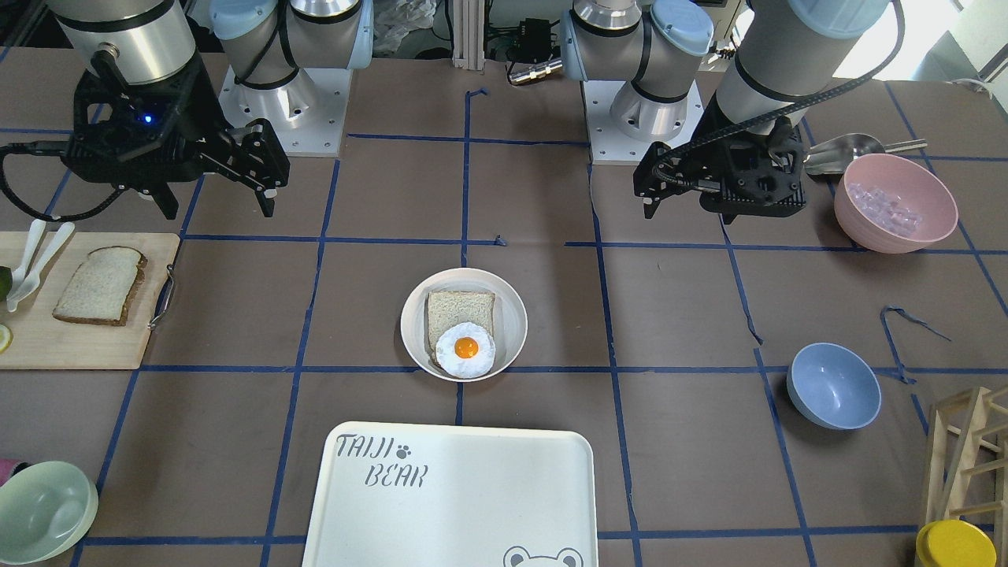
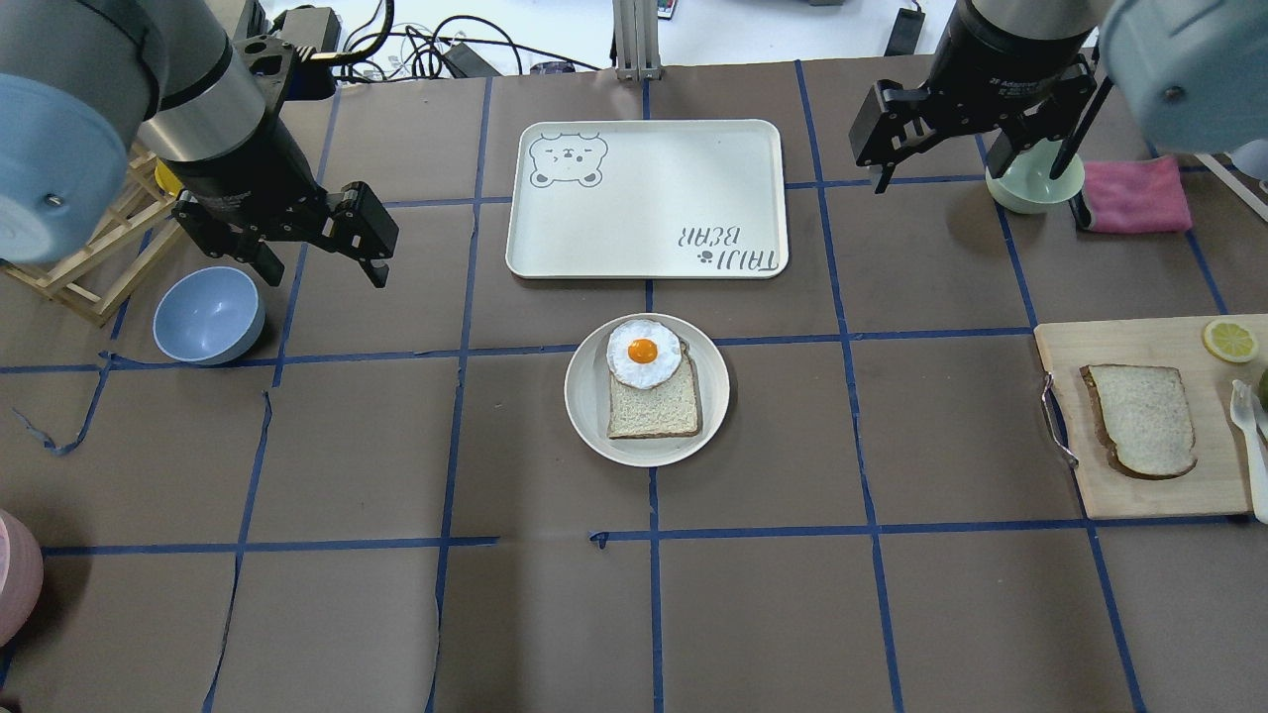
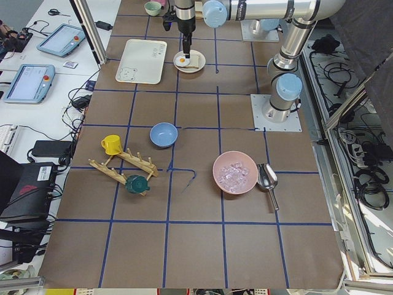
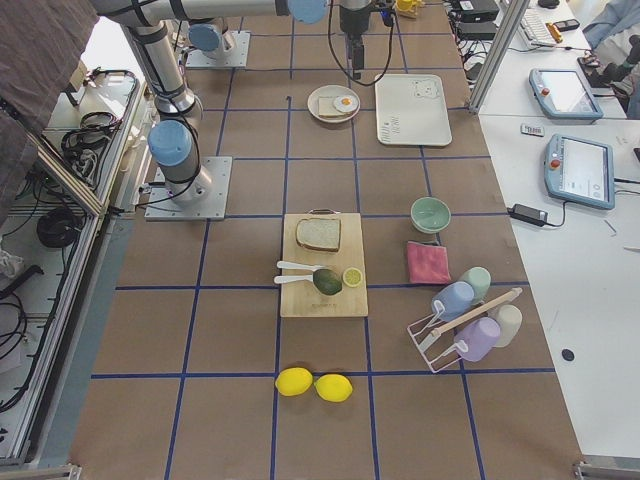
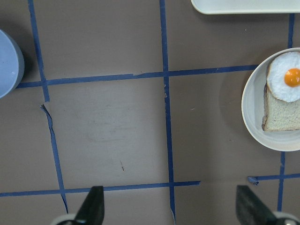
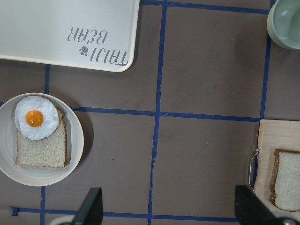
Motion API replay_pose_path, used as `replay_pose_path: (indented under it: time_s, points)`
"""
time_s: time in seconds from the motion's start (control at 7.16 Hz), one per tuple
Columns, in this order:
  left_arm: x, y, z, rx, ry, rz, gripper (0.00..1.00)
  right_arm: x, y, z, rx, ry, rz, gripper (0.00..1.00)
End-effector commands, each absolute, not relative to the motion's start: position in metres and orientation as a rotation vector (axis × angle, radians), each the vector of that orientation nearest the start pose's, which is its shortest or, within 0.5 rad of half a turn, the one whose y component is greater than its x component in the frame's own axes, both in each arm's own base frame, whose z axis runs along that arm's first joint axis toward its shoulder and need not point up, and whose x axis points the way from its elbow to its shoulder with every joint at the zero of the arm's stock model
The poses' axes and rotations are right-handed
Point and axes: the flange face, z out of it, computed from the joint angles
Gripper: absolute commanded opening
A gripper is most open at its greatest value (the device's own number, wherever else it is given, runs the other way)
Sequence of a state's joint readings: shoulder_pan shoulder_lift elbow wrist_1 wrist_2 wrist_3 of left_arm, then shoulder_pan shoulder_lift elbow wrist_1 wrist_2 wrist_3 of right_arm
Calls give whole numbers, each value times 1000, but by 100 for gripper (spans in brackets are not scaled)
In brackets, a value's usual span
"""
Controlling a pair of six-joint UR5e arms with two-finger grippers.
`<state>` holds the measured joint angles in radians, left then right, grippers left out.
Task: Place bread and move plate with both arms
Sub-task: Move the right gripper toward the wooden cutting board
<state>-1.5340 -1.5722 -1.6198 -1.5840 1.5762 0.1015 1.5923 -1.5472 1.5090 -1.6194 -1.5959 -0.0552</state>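
Tray (image 1: 472, 488) nearest, plate (image 1: 510, 311) behind it — bread (image 1: 101, 285) on board (image 1: 79, 346); left end effector (image 5: 171, 208) and right end effector (image 6: 169, 208) gape wide.

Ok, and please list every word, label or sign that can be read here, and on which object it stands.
"TAIJI BEAR", with a paw print after TAIJI: on the tray.
A drawn bear face, no words: same tray's corner.
White print on the right gripper: too small to read.
Tablet screens beside the table: too small to read.
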Motion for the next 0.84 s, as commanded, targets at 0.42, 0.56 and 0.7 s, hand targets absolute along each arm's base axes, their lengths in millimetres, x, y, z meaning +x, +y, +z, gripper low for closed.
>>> replay_pose_path:
  time_s: [0.42,0.56,0.7]
  points:
    - [-113,-491,462,99,3131,95,100,141,-511,514,-139,3162,-145,100]
    - [-114,-492,460,101,3132,97,100,142,-508,522,-141,3163,-166,100]
    - [-113,-492,460,99,3132,97,100,139,-511,518,-134,3167,-155,100]
